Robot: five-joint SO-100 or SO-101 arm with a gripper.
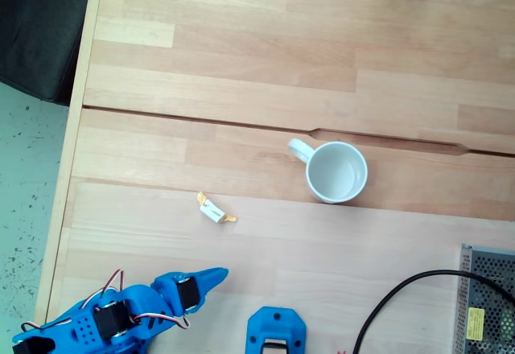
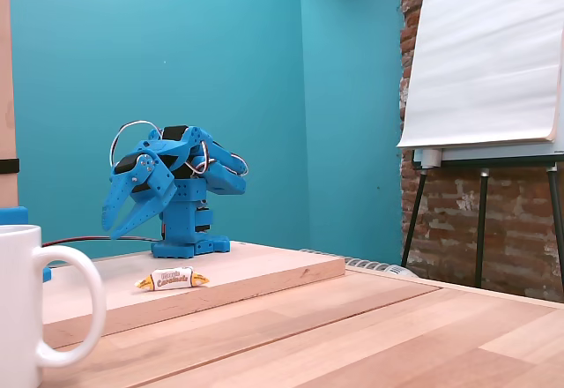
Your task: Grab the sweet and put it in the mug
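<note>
The sweet [image 1: 216, 211], a small white candy with orange-yellow twisted ends, lies on the raised wooden board [image 1: 322, 249] and also shows from the side as the sweet [image 2: 172, 279]. The white mug [image 1: 336, 171] stands upright to its right with its handle toward the upper left; in a fixed view the mug [image 2: 19, 309] is close at the left edge. My blue gripper [image 1: 217, 274] is folded back near the arm's base, below the sweet and apart from it. From the side the gripper [image 2: 115, 227] points down, shut and holding nothing.
The blue arm base [image 1: 275, 331] sits at the board's near edge. A black cable [image 1: 394, 302] and a metal mesh box [image 1: 487, 302] lie at the lower right. The table edge [image 1: 68, 169] runs down the left. An easel with a whiteboard [image 2: 485, 62] stands behind.
</note>
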